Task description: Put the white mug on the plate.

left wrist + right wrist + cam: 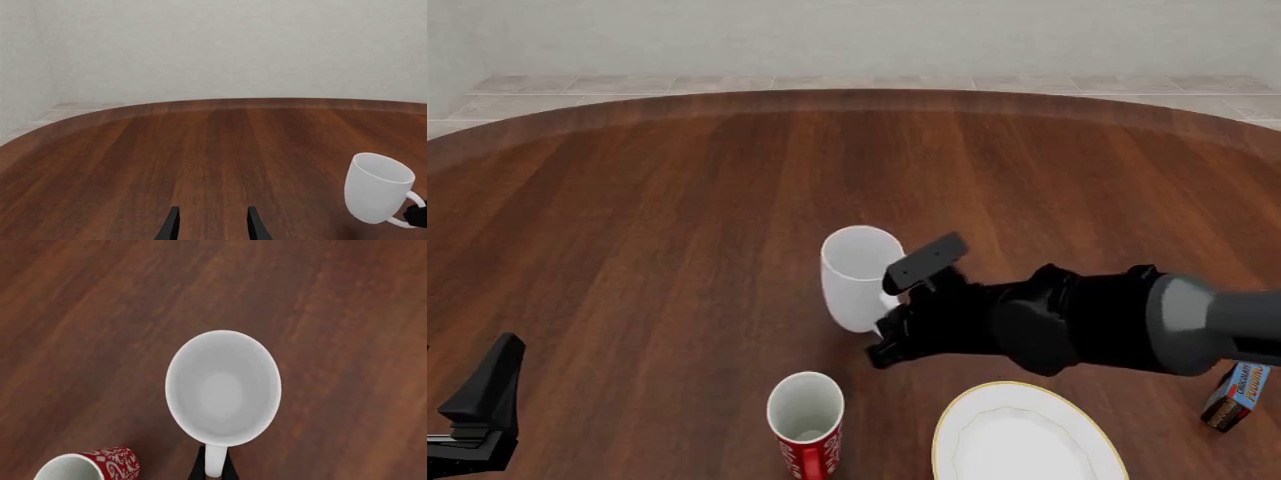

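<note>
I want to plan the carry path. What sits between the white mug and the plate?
In the front view, only the right end effector, gripping the handle of the white mug, and bare wood lie before the plate. The red mug stands aside.

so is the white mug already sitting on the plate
No, in the front view the white mug is apart from the plate, held by its handle in the right gripper over bare wood.

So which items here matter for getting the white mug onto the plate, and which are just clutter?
Part of the job:
- plain white ceramic mug, its handle gripped by the right gripper
- round white plate with a gold rim, not yet holding anything

Just lying about:
- red patterned mug with white inside
- small printed box at the right edge
- left gripper, open and idle
</note>
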Controlling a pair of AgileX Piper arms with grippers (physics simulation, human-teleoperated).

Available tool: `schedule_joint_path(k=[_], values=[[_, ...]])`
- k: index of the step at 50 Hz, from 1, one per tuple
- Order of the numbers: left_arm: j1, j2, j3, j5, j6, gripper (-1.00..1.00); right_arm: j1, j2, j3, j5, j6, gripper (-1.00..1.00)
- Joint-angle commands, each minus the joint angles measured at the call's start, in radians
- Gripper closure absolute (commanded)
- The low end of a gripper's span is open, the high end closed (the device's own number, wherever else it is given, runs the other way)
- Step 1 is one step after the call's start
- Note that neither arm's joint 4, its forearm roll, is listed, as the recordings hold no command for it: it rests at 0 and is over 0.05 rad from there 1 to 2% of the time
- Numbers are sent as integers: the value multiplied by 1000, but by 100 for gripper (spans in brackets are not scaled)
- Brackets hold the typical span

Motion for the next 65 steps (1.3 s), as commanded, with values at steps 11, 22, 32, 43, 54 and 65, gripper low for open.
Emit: schedule_joint_path(k=[11,22,32,43,54,65], values=[[0,0,0,0,0,-100,-20,-186,91,60,-21,100],[0,0,0,0,0,-100,-31,-274,138,99,-32,100],[0,0,0,0,0,-100,-40,-357,175,136,-41,100],[0,0,0,0,0,-100,-24,-414,204,158,-41,100],[0,0,0,0,0,-100,-33,-481,222,204,-50,100],[0,0,0,0,0,-100,-39,-573,273,244,-54,100]])
